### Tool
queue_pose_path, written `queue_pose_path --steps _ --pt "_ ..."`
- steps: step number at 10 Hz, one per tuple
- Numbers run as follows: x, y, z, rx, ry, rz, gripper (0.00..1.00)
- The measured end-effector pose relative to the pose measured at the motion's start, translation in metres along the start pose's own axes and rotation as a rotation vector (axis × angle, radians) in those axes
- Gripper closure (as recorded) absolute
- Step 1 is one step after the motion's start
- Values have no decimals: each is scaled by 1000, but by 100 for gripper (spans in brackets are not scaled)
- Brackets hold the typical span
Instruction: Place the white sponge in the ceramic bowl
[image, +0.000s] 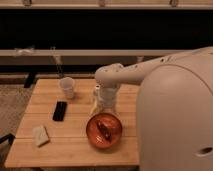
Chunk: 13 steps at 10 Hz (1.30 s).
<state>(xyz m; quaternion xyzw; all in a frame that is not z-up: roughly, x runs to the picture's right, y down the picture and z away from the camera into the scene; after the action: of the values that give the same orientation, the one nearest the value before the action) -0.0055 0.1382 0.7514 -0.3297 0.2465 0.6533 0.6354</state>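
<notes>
The white sponge (40, 135) lies flat near the front left corner of the wooden table (75, 150). The ceramic bowl (104, 131), glossy orange-brown, sits at the front middle with a small dark reddish thing inside it. My white arm reaches in from the right and bends down over the table's middle. My gripper (103, 107) hangs just behind the bowl, far to the right of the sponge.
A black phone (59, 110) lies left of the gripper. A small white cup (66, 87) stands behind the phone. The robot's white body (175, 120) fills the right side. A dark shelf wall runs behind the table.
</notes>
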Motion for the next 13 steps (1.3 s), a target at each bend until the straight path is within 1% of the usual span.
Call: queue_pose_path --steps 1,2,4,5,6,7,8,10,12,13 --pt "1 0 -1 6 -4 -8 20" --pt "3 6 -3 13 -10 -32 20" --pt "18 44 -3 17 -21 -106 20" --pt "29 62 0 18 -22 -138 20" --pt "45 83 4 20 -21 -173 20" --pt "64 112 10 22 -19 -225 20" --pt "75 132 16 25 -20 -266 20" --pt "105 187 36 30 -17 -372 20" --pt "118 233 56 33 -11 -464 20" --pt "120 254 69 36 -9 -513 20"
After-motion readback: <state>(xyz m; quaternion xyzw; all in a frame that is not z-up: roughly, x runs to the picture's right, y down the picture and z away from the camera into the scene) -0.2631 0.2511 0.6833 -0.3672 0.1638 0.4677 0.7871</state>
